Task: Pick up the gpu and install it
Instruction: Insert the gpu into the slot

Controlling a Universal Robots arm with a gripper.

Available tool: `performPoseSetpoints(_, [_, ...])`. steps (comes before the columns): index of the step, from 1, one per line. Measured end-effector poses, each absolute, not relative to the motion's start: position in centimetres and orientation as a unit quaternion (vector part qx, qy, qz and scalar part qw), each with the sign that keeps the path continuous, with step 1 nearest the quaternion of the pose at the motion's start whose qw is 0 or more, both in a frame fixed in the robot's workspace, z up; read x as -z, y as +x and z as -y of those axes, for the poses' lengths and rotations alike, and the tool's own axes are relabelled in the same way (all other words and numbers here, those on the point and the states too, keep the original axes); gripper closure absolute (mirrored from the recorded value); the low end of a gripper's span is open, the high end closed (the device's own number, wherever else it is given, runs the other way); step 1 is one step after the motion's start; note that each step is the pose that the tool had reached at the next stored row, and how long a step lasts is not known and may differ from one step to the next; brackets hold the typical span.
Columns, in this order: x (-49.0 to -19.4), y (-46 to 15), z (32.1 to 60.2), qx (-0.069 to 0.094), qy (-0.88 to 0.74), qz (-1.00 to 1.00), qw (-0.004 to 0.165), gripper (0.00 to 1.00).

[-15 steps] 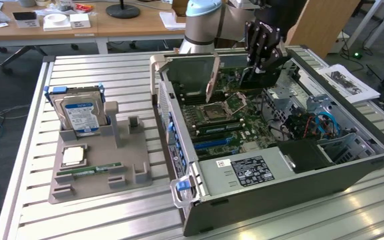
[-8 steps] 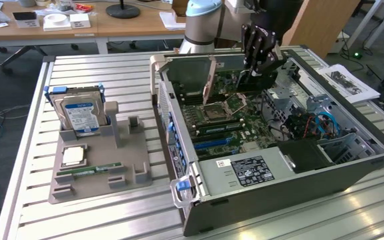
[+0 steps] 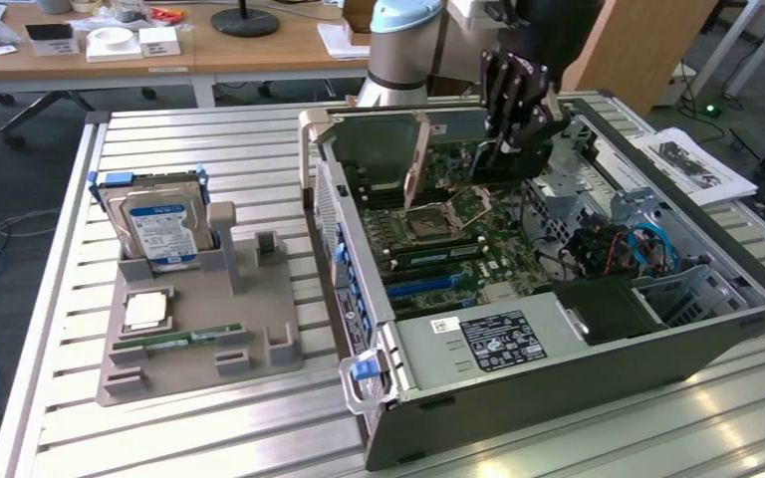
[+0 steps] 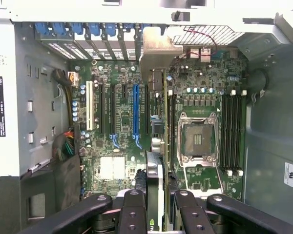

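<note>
Aluminium slats made up the table [image 3: 223, 149], and at the exterior view's left a grey holder tray [image 3: 270, 349] lay on it. At the tray's far end a silver hard drive with a blue label [image 3: 159, 234] stood upright in its slot. Nearer the lower left of the frame lay a square processor chip [image 3: 147, 311], with a thin green memory stick [image 3: 176, 341] just beside it.

In the middle of the frame the computer case [image 3: 556, 398] lay with its side off, so the green motherboard [image 3: 476, 249] and the bare processor socket [image 3: 425, 225] were in plain sight. The power supply [image 3: 482, 339] with its white label filled the case's near end.

Over the far end of the board, in the upper middle of the frame, the gripper [image 3: 517, 134] pointed down into the case. Its black fingers were closed on the gpu [image 3: 509, 164], which hung on edge beneath them, low over the board. I could not tell whether the card touched it.

From the wrist camera, the gripper [image 4: 158, 214] clasped the gpu [image 4: 155, 170] edge-on. The card's silver end bracket [image 4: 154, 53] was still short of the case's rear wall, and the card lay between the long blue slot [image 4: 135, 114] and the socket [image 4: 198, 141].

At the exterior view's right, a printed sheet [image 3: 695, 164] lay on the table beside the case.
</note>
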State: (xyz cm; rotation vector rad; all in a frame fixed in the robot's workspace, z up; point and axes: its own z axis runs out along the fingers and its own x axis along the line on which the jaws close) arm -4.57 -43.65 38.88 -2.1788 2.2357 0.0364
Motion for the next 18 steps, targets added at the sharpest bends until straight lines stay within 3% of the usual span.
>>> performPoseSetpoints(18, [-36.4,-4.8,43.7,-0.012,-0.698,-0.716,0.010,0.73])
